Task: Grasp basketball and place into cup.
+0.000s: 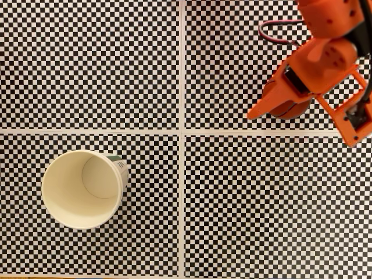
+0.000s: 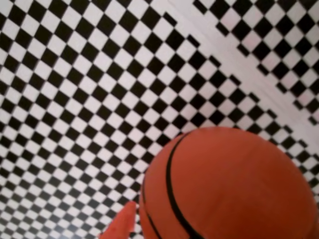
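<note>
- You see the bright orange two-finger claw (image 1: 273, 110) straddling the small dark orange-red basketball (image 1: 292, 108) at the fixed view's upper right; whether it grips, you cannot tell.
- The cream-white paper cup (image 1: 58, 200) stands upright at lower left on the checkered tabletop (image 1: 250, 203), well apart.

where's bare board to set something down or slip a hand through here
In the fixed view, the upper-left and lower-right quarters of the checkerboard mat are bare. The lower-left holds the cup. It's crowded upper right, where the gripper sits over the basketball.
</note>
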Robot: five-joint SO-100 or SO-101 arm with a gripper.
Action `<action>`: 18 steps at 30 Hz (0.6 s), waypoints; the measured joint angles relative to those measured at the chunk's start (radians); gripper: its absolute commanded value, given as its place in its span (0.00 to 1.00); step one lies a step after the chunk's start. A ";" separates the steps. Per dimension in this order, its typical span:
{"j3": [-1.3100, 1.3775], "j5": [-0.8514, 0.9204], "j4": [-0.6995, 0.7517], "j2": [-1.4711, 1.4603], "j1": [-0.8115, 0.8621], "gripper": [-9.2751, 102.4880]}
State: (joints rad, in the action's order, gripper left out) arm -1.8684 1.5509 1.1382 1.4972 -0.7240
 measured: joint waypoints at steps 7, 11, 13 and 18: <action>0.000 -0.034 0.000 0.002 0.008 0.35; -0.002 -0.064 0.000 0.011 0.008 0.29; -0.012 -0.074 -0.003 0.018 0.006 0.28; -0.012 -0.103 -0.002 0.029 0.005 0.28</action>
State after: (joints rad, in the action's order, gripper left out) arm -1.8807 1.4481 1.1367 1.5263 -0.7194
